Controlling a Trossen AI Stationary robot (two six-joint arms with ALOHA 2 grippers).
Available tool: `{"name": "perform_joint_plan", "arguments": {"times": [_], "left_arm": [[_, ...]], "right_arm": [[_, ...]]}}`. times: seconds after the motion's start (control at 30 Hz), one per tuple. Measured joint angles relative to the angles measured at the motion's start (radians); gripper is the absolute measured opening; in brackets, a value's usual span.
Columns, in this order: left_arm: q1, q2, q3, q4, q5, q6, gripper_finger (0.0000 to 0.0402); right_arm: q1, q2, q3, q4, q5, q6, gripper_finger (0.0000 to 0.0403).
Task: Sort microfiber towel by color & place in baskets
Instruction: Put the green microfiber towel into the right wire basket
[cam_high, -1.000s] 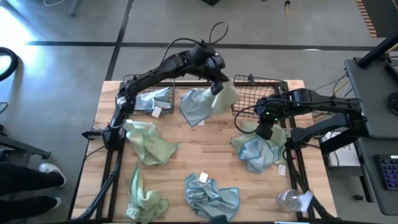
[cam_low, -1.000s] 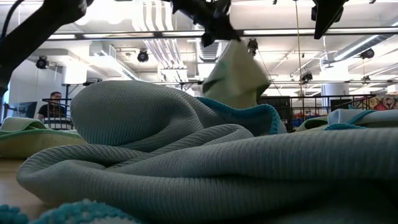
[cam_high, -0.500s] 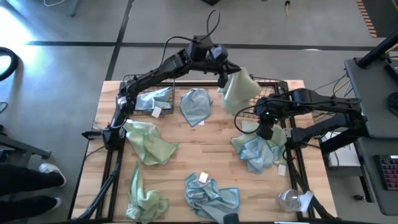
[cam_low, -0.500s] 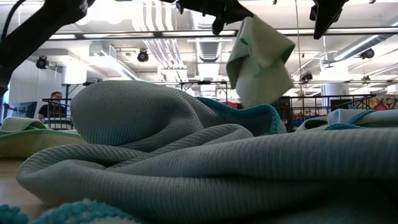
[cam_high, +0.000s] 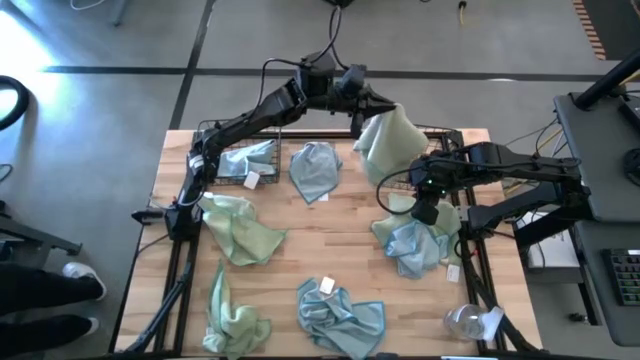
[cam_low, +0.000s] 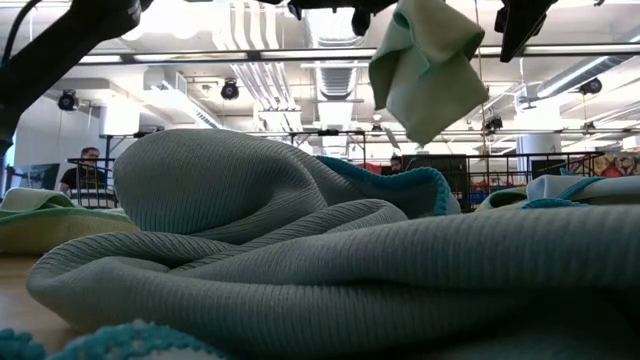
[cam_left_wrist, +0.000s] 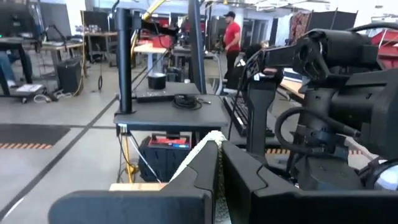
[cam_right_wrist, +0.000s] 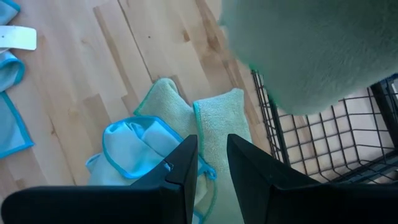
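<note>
Above the right basket (cam_high: 440, 135) at the table's far edge, my left gripper (cam_high: 362, 108) is clenched on one pale green towel (cam_high: 392, 140), hanging. My right gripper (cam_high: 424, 212), fingers parted and empty, hovers beside that basket over a blue-and-green heap (cam_high: 415, 245). Two baskets; the left basket (cam_high: 235, 160) holds one blue towel (cam_high: 245, 158).

Worktop (cam_high: 300, 230): pale wood planks, smooth matt finish. Towels (cam_high: 318, 170) are soft ribbed cloth, matt; baskets (cam_high: 440, 135) are black wire grid. Hand fingers (cam_right_wrist: 180, 174): matt black plastic.
</note>
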Motion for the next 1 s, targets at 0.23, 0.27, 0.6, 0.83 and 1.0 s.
{"name": "perform_joint_plan", "arguments": {"times": [0.23,0.27,0.6,0.83,1.0], "left_arm": [[-0.002,0.000,-0.014,0.002,0.022,0.050,0.0000],[-0.002,0.000,-0.017,0.003,0.022,0.051,0.0000],[-0.013,0.068,-0.016,0.042,0.268,0.043,0.0000],[-0.013,0.130,-0.014,0.115,0.301,-0.030,0.0000],[0.005,0.133,-0.014,0.127,0.056,-0.044,0.0000]], "right_arm": [[0.000,0.000,-0.003,0.011,0.000,0.000,0.0082],[0.000,0.000,-0.003,0.016,0.000,0.000,0.0082],[0.000,0.000,-0.004,0.052,0.000,0.000,0.0082],[0.000,0.000,-0.005,0.052,0.000,0.000,0.0082],[0.000,0.000,-0.005,0.052,-0.001,0.001,0.0082]]}}
